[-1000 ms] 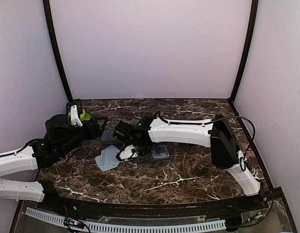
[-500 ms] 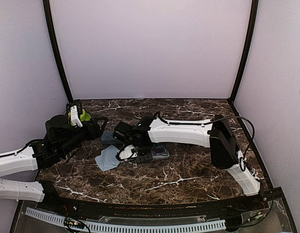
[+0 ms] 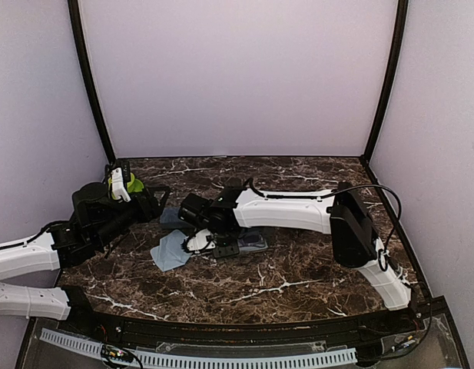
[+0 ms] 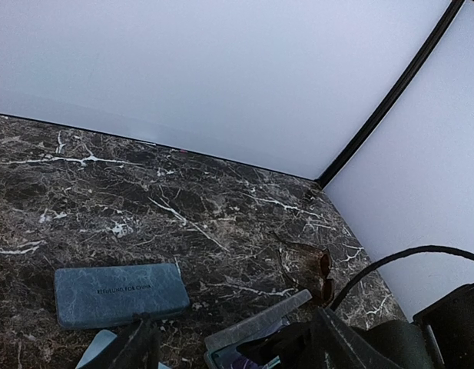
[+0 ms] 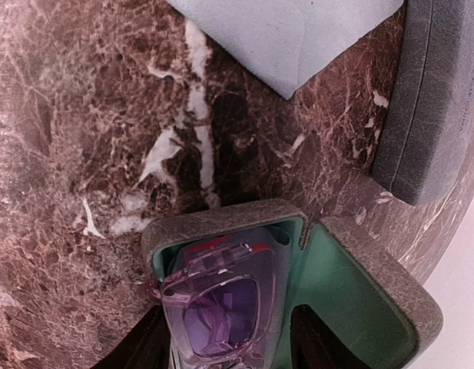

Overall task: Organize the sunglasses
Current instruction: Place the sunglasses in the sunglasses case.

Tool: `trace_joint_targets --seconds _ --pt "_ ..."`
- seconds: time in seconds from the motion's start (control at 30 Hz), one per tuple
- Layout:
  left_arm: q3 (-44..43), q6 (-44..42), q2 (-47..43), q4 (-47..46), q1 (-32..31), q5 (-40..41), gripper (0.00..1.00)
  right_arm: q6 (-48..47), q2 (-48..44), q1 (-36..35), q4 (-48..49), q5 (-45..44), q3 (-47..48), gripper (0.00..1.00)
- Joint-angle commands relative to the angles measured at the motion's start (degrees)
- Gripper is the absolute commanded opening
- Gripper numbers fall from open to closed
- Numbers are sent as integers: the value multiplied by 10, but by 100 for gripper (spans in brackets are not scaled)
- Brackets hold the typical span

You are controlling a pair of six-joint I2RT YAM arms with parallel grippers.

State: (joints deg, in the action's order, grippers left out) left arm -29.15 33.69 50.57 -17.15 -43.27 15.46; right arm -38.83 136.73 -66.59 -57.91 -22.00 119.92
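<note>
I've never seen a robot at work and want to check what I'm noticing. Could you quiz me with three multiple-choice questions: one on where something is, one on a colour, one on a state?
1. Where do the slim sunglasses with a thin pink-purple frame lie?
A on a plate; B inside the open grey rectangular case; C in a drawer.

2. What colour is that open case's lining?
A red; B yellow; C green.

3. How is the flat rectangular blue-grey case with lettering?
A closed, lying flat; B open; C standing on end.

Answers:
1 B: the right wrist view shows them resting inside it.
2 C: the inside shows green beside the glasses.
3 A: the left wrist view shows it shut, flat on the dark marble table.
</note>
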Motion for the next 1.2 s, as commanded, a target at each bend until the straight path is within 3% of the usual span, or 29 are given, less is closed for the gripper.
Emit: trace_joint_targets --seconds 0.0,1.17 --pt "8 1 0 -18 3 -5 70 24 -20 2 26 -6 -18 54" --pt "10 13 23 -32 3 -22 70 56 -54 10 76 0 -62 52"
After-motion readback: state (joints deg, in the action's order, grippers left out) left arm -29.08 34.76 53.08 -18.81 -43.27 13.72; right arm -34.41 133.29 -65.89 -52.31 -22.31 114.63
